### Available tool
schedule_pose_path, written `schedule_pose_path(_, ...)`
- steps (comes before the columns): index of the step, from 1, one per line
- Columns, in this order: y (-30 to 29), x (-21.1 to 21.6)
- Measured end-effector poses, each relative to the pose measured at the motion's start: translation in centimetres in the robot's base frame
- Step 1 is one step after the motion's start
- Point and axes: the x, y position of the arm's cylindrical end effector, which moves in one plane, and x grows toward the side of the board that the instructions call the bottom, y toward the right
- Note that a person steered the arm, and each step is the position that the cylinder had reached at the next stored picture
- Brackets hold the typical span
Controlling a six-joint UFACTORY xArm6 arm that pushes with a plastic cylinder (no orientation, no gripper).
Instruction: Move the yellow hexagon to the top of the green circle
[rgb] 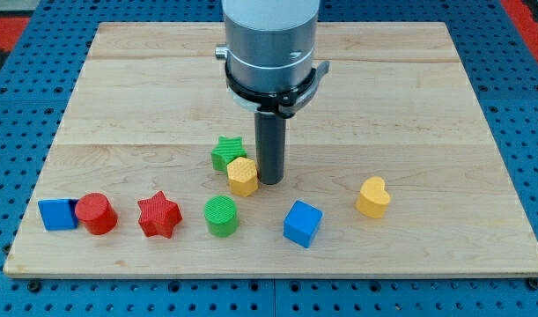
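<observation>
Tip: my tip (270, 181) is resting on the wooden board (409, 106), just to the view's right of the yellow hexagon (242, 175) and touching it or nearly so; the rod (270, 145) is standing upright.
Pincer state: there is none on this arm, only the bare rod, so nothing is opening, closing or holding; the tip is merely standing beside the hexagon.
Yellow hexagon: it is sitting immediately to the view's left of my tip, with the green star (226, 151) touching it on the upper left.
Green circle: the green circle (221, 216) is lying below and left of my tip, near the hexagon but apart from it.
Progress: the hexagon is sitting above the circle already, though offset a little to the view's right; I am judging the task nearly finished.
Remaining: a short push toward the view's left looks called for, so the hexagon is centring over the circle.
Risk: the green star is crowding the hexagon and may be shoved along.
Bystanders: the red star (158, 216), red cylinder (96, 213) and blue block at far left (57, 214) are lying well left of my tip; the blue cube (302, 224) and yellow heart (372, 196) are lying to its lower right.
</observation>
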Motion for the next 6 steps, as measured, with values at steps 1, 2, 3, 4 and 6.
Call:
schedule_pose_path(1,1.9,-1.1)
schedule_pose_path(2,1.7,-1.8)
schedule_pose_path(3,-0.7,-0.6)
schedule_pose_path(4,-1.3,-0.5)
schedule_pose_path(6,-3.1,-0.5)
